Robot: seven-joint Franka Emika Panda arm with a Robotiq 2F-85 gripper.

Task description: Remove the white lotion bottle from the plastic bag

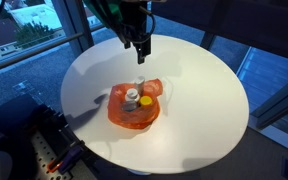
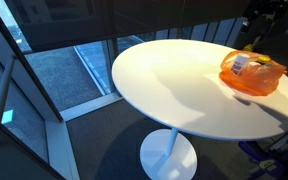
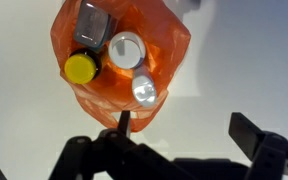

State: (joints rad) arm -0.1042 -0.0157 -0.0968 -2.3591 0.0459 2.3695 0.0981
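An orange plastic bag (image 1: pixel 134 108) lies on the round white table (image 1: pixel 94 70); it also shows in an exterior view (image 2: pixel 252 74) and in the wrist view (image 3: pixel 162 40). Bottles stand upright inside it. The white lotion bottle (image 3: pixel 126 50) shows its round white cap in the middle and is also seen in an exterior view (image 1: pixel 132 97). A yellow-capped bottle (image 3: pixel 80 68), a silver-capped one (image 3: pixel 144 92) and a grey-topped item (image 3: pixel 92 25) stand around it. My gripper (image 3: pixel 186 128) is open and empty, hanging above the table beside the bag (image 1: pixel 141 52).
The table stands on a white pedestal (image 2: pixel 168 152) beside glass walls. Dark equipment (image 1: pixel 54 140) sits by the table's near edge. The arm (image 2: pixel 264 15) reaches in from above the bag.
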